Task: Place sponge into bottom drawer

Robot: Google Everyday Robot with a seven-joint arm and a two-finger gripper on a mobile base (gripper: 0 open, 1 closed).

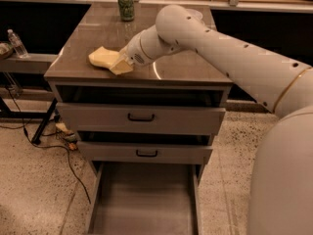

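Observation:
The pale yellow sponge lies on the cabinet top near its front left corner. My gripper is down on the top at the sponge's right edge, touching or nearly touching it; I cannot tell which. The white arm reaches in from the right. The bottom drawer is pulled out toward the camera, and its flat grey floor is bare.
A green can stands at the back of the cabinet top. The two upper drawers are slightly ajar. A water bottle stands on a shelf at left. Cables lie on the floor left of the cabinet.

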